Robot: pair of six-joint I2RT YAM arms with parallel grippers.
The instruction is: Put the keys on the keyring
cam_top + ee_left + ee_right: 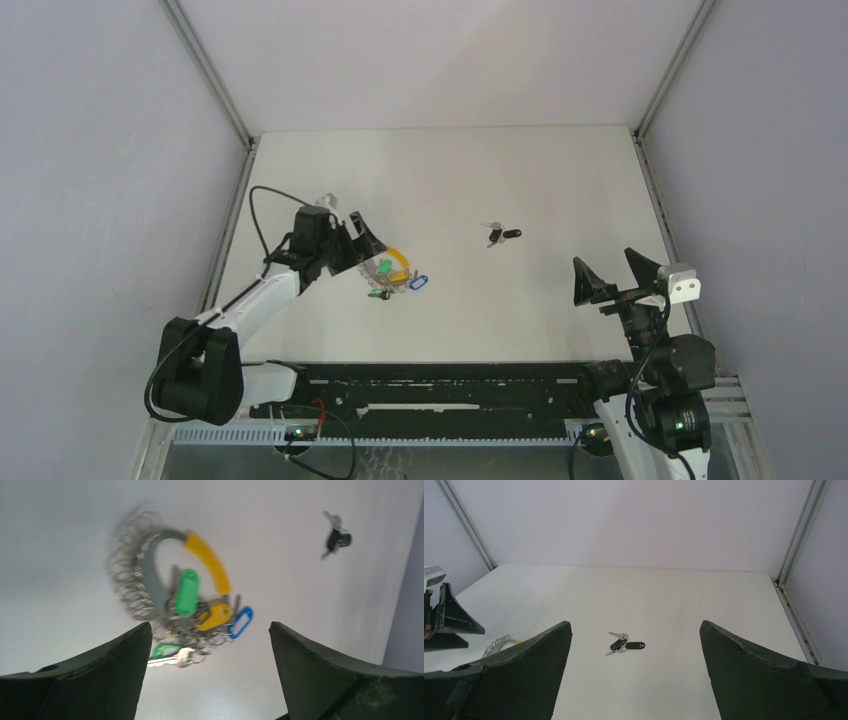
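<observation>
In the top view my left jaws stand wide apart at centre left of the frame, right at the left edge of the bunch. The keyring (pixel 375 268) lies there on the white surface (pixel 450 170), with the coloured keys (pixel 402 278) just to its right. From here I cannot tell whether a finger touches the ring. The black key (pixel 505 235) lies well apart, right of centre. My right jaws, at the lower right, are spread to their widest and hold nothing, well away from both lots. In the left wrist view, which is blurred, my fingers (pixel 100 670) fill the two lower corners, far apart with nothing gripped. Above the gap between them the silvery coil of the keyring curls round the left side of a grey-and-yellow loop (pixel 207 560). A green tag (pixel 187 592), a yellow tag (pixel 216 616) and a blue tag (pixel 241 622) are bunched at the loop's lower end. Another green-headed key (pixel 167 652) lies just below, near my left finger. The black key sits at the upper right. In the right wrist view my right fingers (pixel 764 675) frame the bottom of the frame, wide apart and empty. The black key lies on the surface at centre, beyond them, with a silver blade beside it. A bit of the keyring's coil peeps out at the left.
</observation>
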